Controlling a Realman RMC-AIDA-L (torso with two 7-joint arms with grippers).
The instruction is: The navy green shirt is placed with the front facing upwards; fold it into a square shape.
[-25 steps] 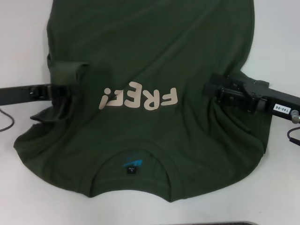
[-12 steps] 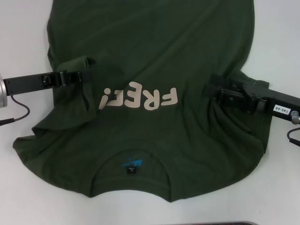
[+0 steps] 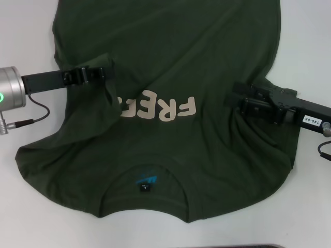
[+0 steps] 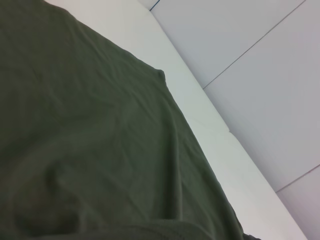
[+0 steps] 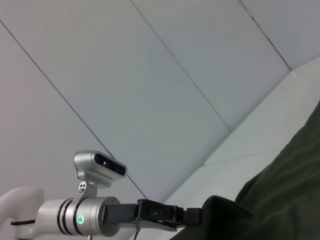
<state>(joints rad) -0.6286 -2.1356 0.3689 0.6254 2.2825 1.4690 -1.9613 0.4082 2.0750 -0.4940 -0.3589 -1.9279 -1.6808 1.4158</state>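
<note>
1. Olive-green cotton, the large navy green shirt (image 3: 170,129) with pale "FREE!" lettering (image 3: 160,108) is lying front-up over most of the white bench (image 3: 26,46), its collar and small black neck label (image 3: 146,186) toward the near edge and its hem running off past the far edge.

2. Over the last second the left pincer (image 3: 109,77) has been travelling inward from the left edge, carrying a pinched fold of the shirt's left side with it. It is clamped on that cloth, which is hanging from it as a raised flap.

3. That flap is now covering the last letters of the print, where a second ago the whole word was showing. I judge this to be the left sleeve being folded in over the shirt's body.

4. The left wrist view is showing only green cloth (image 4: 90,150) close below and the bench's edge beyond.

5. The right pincer (image 3: 239,101) is sitting where it was, over the shirt's right side near the sleeve with cloth bunched around it; it is spread, not gripping.

6. The right wrist view is catching the left arm (image 5: 100,215) across the bench, with the lifted fold (image 5: 220,210) at its tip.

7. The fold looks partway done: the flap has yet to be laid flat, and the right side is awaiting its turn.
</note>
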